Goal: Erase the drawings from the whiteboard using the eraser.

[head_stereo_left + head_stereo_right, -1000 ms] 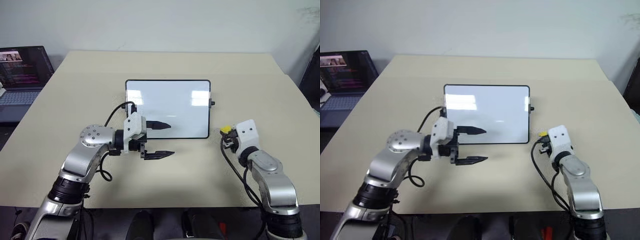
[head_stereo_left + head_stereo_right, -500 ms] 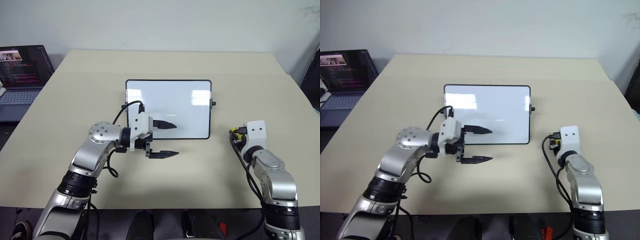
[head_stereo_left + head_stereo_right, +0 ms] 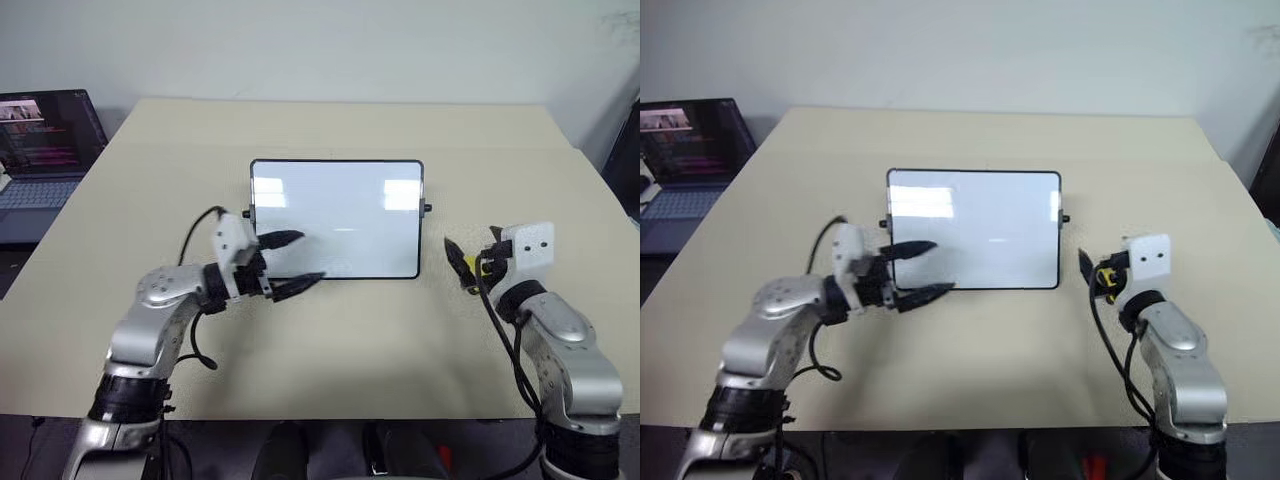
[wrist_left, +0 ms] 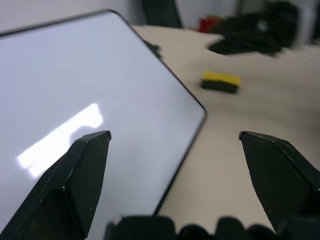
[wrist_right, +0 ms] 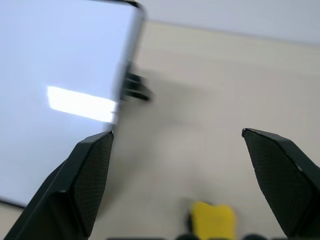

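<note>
Starting at the right gripper: two black fingers spread wide apart, gripping nothing. Hovering to the right of the whiteboard, off its lower right corner and clear of the frame. Pointing roughly past the whiteboard's right short side.

Under that gripper, down on the table: the eraser, a small yellow block with a dark underside. Lying flat beside the whiteboard's lower right corner, apart from the frame and free of the fingers. Seen from the left wrist as well, past the whiteboard's corner, with the dark shape of the right gripper above it.

Next, the left gripper: also parted, with a wide gap between the fingers and nothing in it. Placed at the whiteboard's lower left corner and aimed to the right along its lower long edge. One finger in front of the white surface, the other at or just outside the black frame. Cannot tell whether either finger touches the whiteboard.

Then the whiteboard itself: standing on the table, long sides across, black rounded frame all round. Glossy white face with pale glare patches near both short sides. A small black knob on the right short side.

Farther out, well to the left of the whiteboard and off the table's edge: an open laptop with a lit screen.
</note>
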